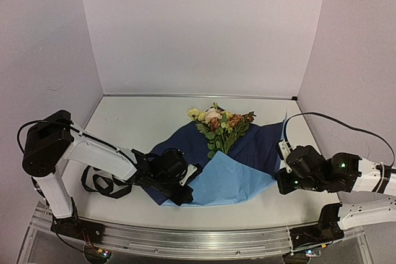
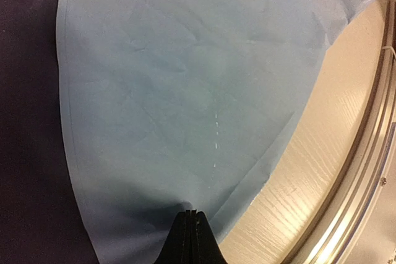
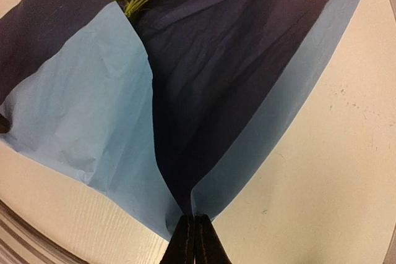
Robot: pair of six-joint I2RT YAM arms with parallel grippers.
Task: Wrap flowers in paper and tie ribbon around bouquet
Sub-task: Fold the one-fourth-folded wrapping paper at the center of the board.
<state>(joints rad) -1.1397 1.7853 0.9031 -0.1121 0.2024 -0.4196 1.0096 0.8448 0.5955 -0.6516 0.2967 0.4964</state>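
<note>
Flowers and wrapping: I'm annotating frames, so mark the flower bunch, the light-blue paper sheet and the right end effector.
Bunch of yellow, pink and orange flowers (image 1: 218, 132), top view, green leaves.
Large light-blue paper sheet (image 2: 185, 91), left wrist view, creased middle.
Right end effector (image 3: 195, 224), right wrist view, closed fingertips.

Matt, creased paper (image 2: 185, 91); faintly grained table (image 3: 334, 171).

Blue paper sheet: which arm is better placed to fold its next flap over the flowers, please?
Right. The right pincer pinches the thin blue paper sheet's unfolded right edge; its left flap already reaches the stems of the yellow-and-pink flowers.
</note>
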